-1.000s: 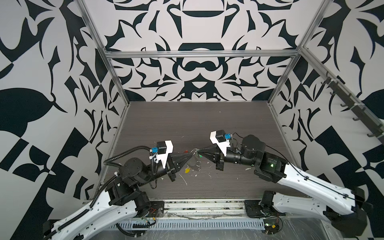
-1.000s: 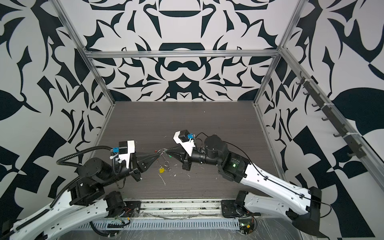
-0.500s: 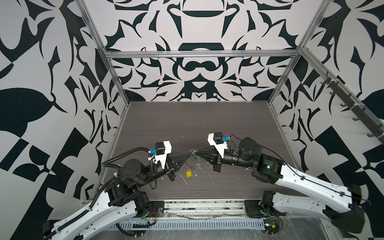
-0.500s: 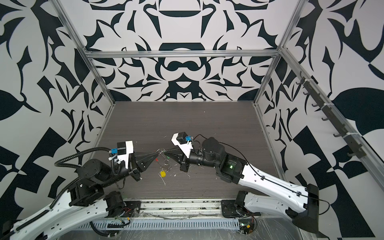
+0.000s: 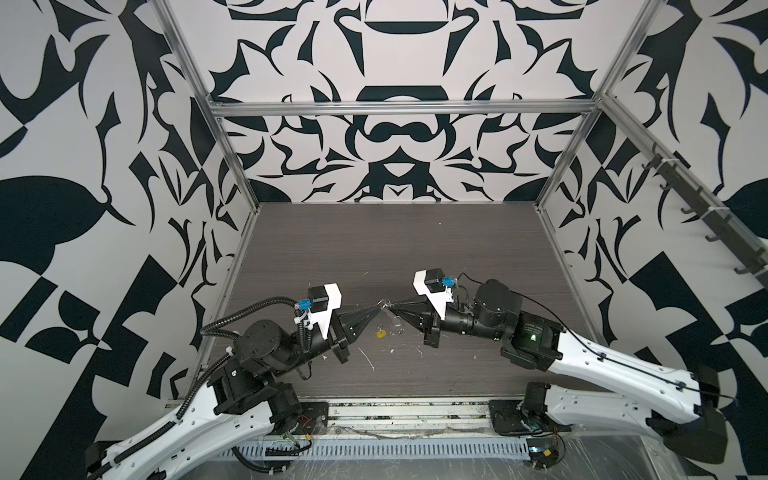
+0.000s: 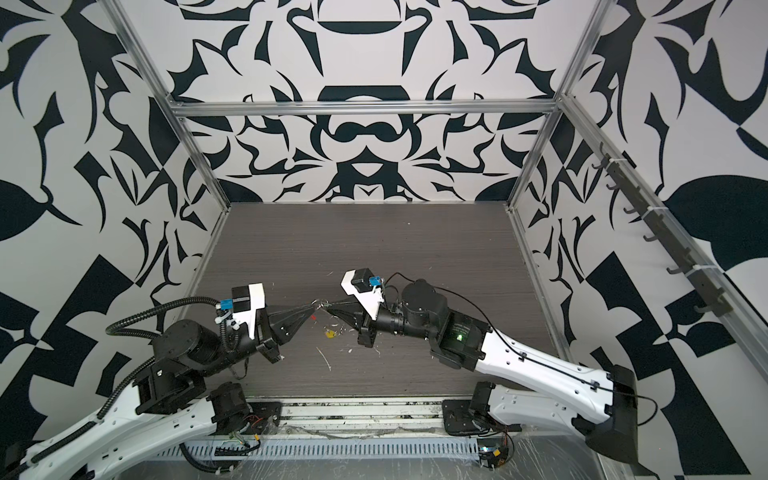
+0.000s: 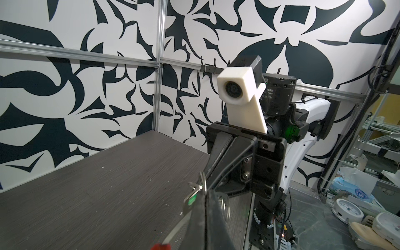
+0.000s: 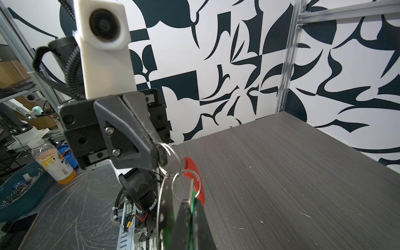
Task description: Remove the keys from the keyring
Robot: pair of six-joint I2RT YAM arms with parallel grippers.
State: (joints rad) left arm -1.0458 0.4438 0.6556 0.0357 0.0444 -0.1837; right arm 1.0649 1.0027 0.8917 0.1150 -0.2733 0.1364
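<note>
Left claw point(image 5: 376, 309): clenched. In the right wrist view we see its tips pinching a small wire ring point(image 8: 164, 149).
Right claw point(image 5: 395, 308): clenched as well, meeting the left claw tip to tip above the surface point(image 5: 395, 249). We see the green key point(image 8: 191, 207) nipped between its fingers.
Keyring point(image 8: 160, 201): up in the air between the two claws. It shows as a blurred grey hoop close to the right wrist camera, and we cannot tell how the small rings join it.
Red key point(image 8: 194, 174): dangles just under the left claw's tips with a wire ring through it, clear of the surface.
Yellow key point(image 5: 380, 333): hangs in the air in both top views point(image 6: 329, 333), just nearside of where the claws meet and on the keyring.
Pale scraps point(image 5: 365, 357): we see them scattered on the surface below the yellow key.
</note>
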